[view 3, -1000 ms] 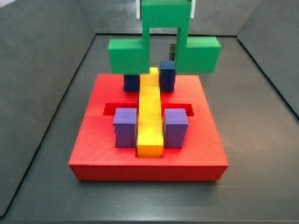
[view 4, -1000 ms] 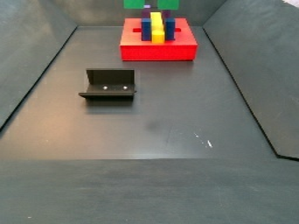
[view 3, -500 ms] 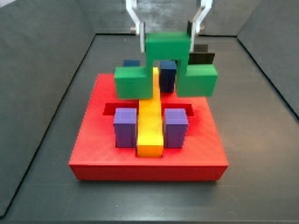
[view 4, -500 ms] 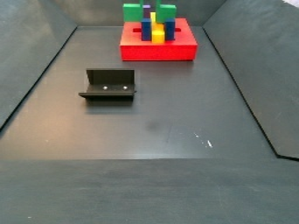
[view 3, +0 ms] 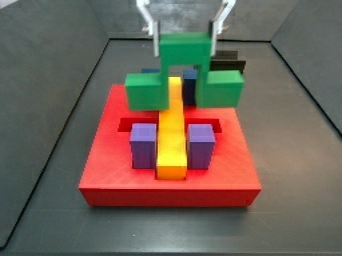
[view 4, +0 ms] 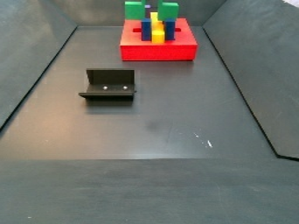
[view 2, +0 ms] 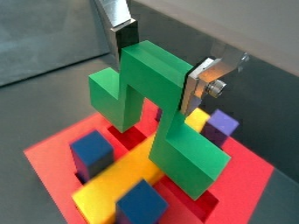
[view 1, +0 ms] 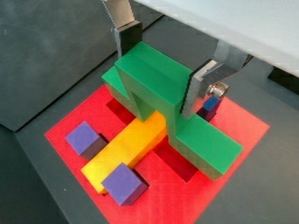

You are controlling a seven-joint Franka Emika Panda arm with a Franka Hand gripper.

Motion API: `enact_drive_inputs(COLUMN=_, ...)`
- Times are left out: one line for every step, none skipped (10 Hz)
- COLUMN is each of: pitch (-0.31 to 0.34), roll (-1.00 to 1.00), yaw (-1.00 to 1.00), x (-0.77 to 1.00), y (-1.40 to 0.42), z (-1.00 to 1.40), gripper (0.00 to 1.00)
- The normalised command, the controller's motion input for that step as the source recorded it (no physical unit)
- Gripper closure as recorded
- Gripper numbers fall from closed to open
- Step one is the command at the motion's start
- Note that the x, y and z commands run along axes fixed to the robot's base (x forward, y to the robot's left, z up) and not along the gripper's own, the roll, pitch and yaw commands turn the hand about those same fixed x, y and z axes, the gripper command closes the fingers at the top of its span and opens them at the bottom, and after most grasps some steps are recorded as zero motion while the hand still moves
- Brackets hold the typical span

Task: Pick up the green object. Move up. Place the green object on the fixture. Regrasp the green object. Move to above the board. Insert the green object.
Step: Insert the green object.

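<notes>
Now the gripper (view 1: 163, 72), jaws pinching the green object (view 1: 163, 105), has dropped lower over the board (view 3: 120, 175) at the tabletop's far edge; its arms straddle the yellow bar (view 3: 173, 125), so insertion looks underway.

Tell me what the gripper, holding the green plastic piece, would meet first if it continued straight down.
Most likely the long yellow bar on the flat red board. The gripper is shut on the bright green plastic object, whose legs straddle that bar; the exact gap is unclear.
</notes>
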Motion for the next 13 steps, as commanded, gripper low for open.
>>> enact_drive_inputs(pitch=-0.076, roll=-0.02, yaw=0.00, x=-0.32, y=-0.01, z=-0.12, gripper=1.00)
enact_drive_inputs(pitch=-0.079, roll=-0.03, yaw=0.00, x=-0.22, y=-0.03, z=-0.05, gripper=1.00)
enact_drive_inputs(pitch=-0.056, roll=0.00, yaw=0.08, x=0.00, y=-0.07, z=-0.10, gripper=1.00)
enact_drive_inputs(pitch=-0.056, roll=0.00, yaw=0.10, x=0.00, y=-0.10, z=-0.13, gripper=1.00)
enact_drive_inputs(pitch=-0.064, roll=0.00, yaw=0.12, x=0.02, y=-0.13, z=-0.17, gripper=1.00)
enact_drive_inputs(pitch=-0.066, roll=-0.01, yaw=0.12, x=0.07, y=-0.12, z=-0.21, gripper=1.00)
enact_drive_inputs(pitch=-0.056, roll=-0.01, yaw=0.09, x=0.06, y=-0.07, z=-0.20, gripper=1.00)
enact_drive_inputs(pitch=-0.030, roll=0.00, yaw=0.05, x=0.03, y=-0.03, z=-0.21, gripper=1.00)
enact_drive_inputs(pitch=-0.004, roll=0.00, yaw=0.00, x=0.03, y=0.00, z=-0.22, gripper=1.00)
enact_drive_inputs(pitch=0.000, roll=0.06, yaw=0.00, x=0.00, y=0.00, z=-0.26, gripper=1.00)
enact_drive_inputs(pitch=0.000, roll=0.10, yaw=0.00, x=0.00, y=0.00, z=-0.32, gripper=1.00)
enact_drive_inputs(pitch=0.000, roll=0.11, yaw=0.00, x=0.08, y=0.00, z=-0.50, gripper=1.00)
enact_drive_inputs(pitch=-0.039, roll=0.05, yaw=0.00, x=0.23, y=0.00, z=-0.59, gripper=1.00)
